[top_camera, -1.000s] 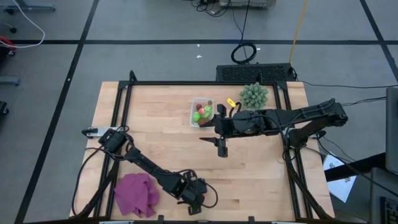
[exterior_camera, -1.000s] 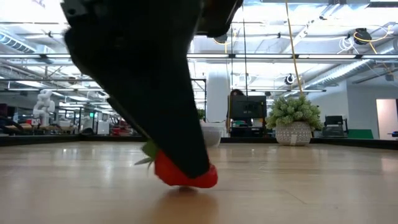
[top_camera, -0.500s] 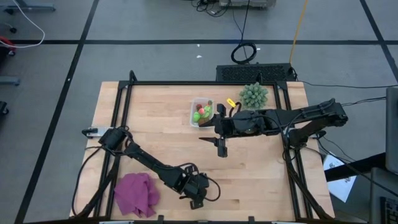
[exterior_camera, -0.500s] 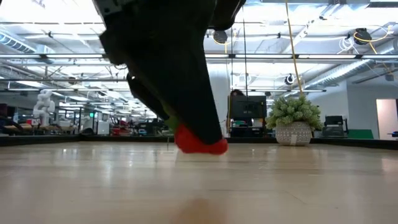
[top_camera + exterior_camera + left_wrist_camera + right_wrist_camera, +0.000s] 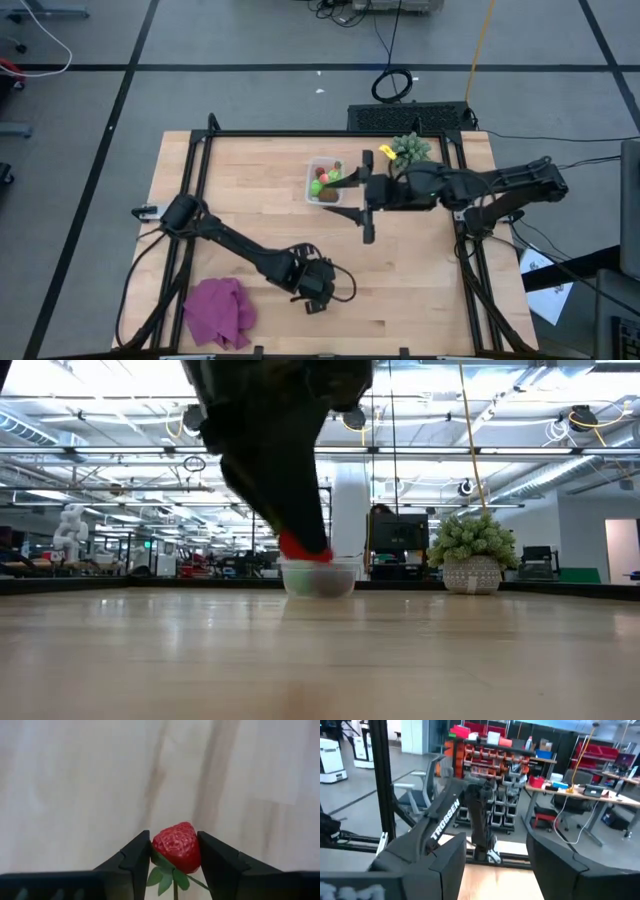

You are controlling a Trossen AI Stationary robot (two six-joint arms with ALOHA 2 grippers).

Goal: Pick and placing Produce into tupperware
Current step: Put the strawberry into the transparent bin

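Now that the strawberry (image 5: 176, 846) has risen clear of the wood, the carry can begin.
Its long axis runs along the left gripper (image 5: 318, 291), which pinches it, tip forward, leaves trailing. The tupperware (image 5: 325, 181) lies toward twelve o'clock; the right gripper (image 5: 366, 212), fingers spread and empty, has swung nearer the plant (image 5: 410, 148).
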